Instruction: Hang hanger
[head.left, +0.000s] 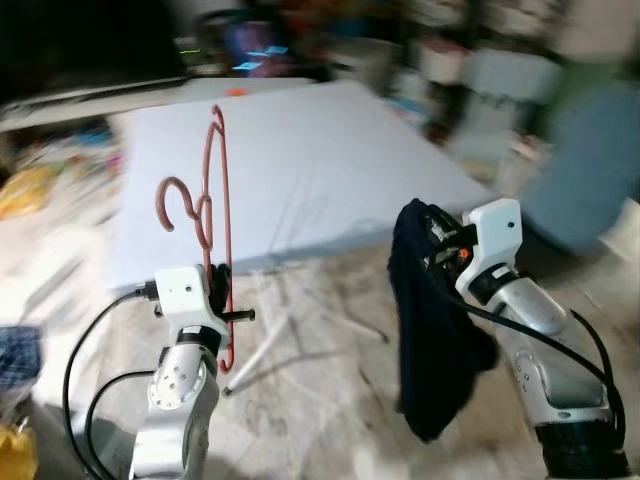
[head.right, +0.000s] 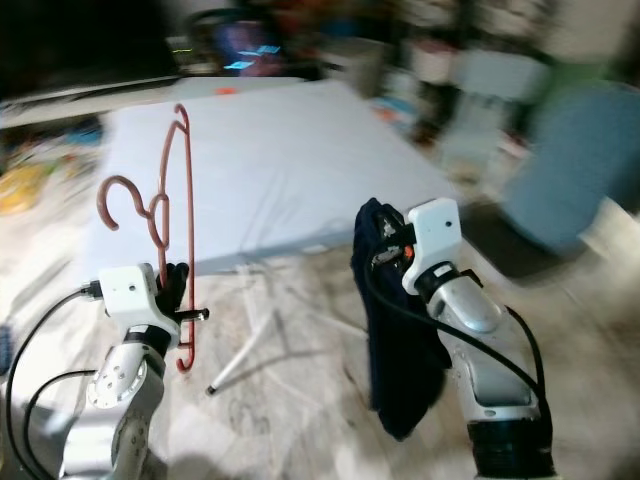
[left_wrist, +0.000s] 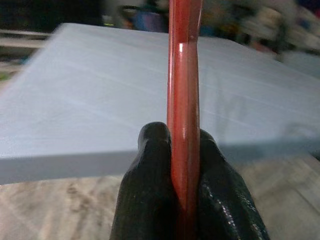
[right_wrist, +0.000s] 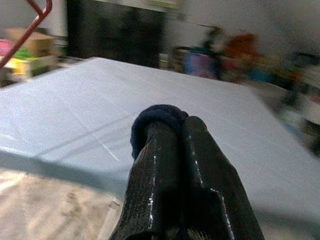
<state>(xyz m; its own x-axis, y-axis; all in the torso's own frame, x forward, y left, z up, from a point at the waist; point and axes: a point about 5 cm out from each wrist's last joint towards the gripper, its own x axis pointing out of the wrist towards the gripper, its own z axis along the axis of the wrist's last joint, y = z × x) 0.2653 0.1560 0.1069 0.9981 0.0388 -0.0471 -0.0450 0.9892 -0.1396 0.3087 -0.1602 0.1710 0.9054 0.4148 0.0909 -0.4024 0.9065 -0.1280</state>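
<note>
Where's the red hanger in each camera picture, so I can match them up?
Left eye: red hanger left of centre, upright in left gripper.
Right eye: hanger far left.
Left wrist: central vertical bar between fingers.
Right wrist: corner at top left.
Shared landmark: pale blue table.

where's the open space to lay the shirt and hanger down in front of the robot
The pale blue table is bare across its top, ahead of both grippers. The left gripper holds the red hanger and the right gripper holds the dark garment just short of its near edge. Blurred clutter crowds the table's far and left sides.
</note>
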